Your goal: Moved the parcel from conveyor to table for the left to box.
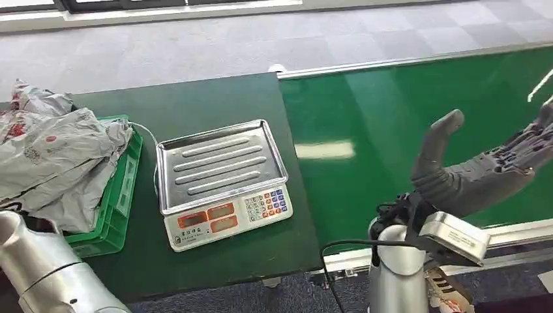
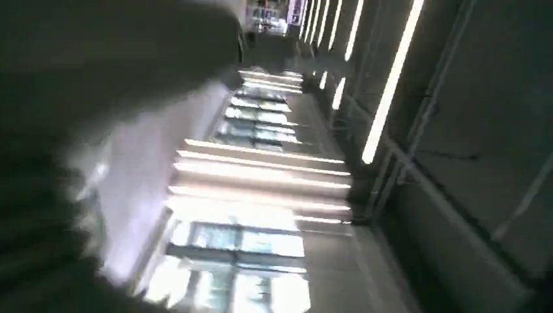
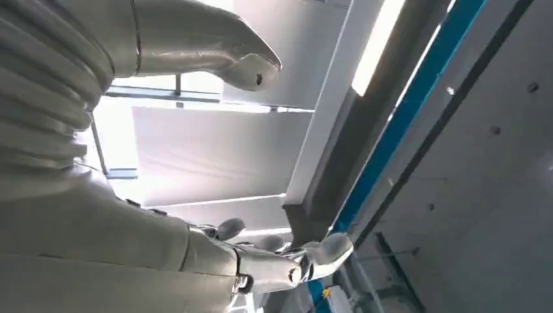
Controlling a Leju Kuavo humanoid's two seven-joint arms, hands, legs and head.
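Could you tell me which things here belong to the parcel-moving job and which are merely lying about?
Job:
- conveyor, bare here
- table
- green box of grey parcels
- right robot hand, open over the conveyor

Lying about:
- weighing scale

Glossy green conveyor belt [image 1: 417,117], ribbed shiny metal scale tray [image 1: 220,163], crinkled grey plastic parcels [image 1: 59,163].

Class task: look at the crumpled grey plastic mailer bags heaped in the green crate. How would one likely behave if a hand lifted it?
The crumpled grey plastic mailer bags are creased and slump over the green crate, so one would probably hang floppy rather than stiff. The film looks thin, so likely light. Its slight sheen suggests it could slip between fingers.
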